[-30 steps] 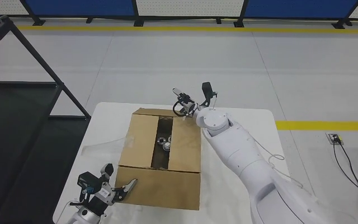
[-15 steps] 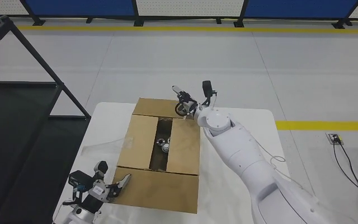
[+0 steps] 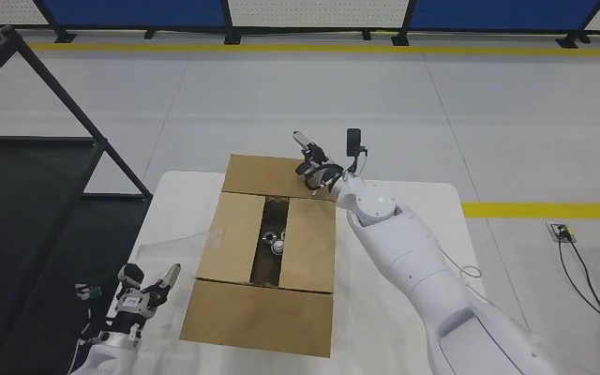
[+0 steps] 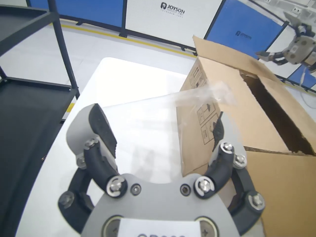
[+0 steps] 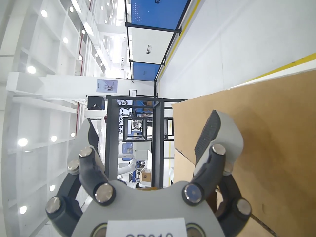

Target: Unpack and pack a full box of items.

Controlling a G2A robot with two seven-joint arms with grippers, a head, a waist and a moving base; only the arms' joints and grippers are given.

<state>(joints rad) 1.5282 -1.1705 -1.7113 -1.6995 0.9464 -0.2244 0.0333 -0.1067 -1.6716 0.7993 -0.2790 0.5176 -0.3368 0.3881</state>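
A black metal shelf rack [image 3: 52, 187] is standing on the floor to the left of the left claw [image 3: 149, 278] and beyond it, just off the edge of the white worktop [image 3: 178, 206]. The left claw is hovering over the near left corner of that worktop, its dark-padded fingers [image 4: 102, 127] spread wide apart and gripping nothing.

A sheet of clear plastic film [image 4: 212, 92] is lying ahead of this claw. It is running across the worktop and clinging to the side wall of the large brown cardboard box [image 3: 234, 234]. The box is sitting just to the right of the left claw, near it but apart from it in the top view.

The box's two long flaps are lying almost flat, leaving a dark gap between them. Small pale items [image 3: 275, 246] are showing through the gap, too small to tell what they are. The short flap nearest the left claw is folded outward, and the far short flap is spreading out under the right claw [image 3: 309, 156].

The right claw is hovering at the far right corner of the box, its jaws wide apart and empty. One finger [image 5: 209, 134] is hanging over the brown flap and the other is reaching past the flap's edge. Whether that finger is touching the cardboard cannot be told.
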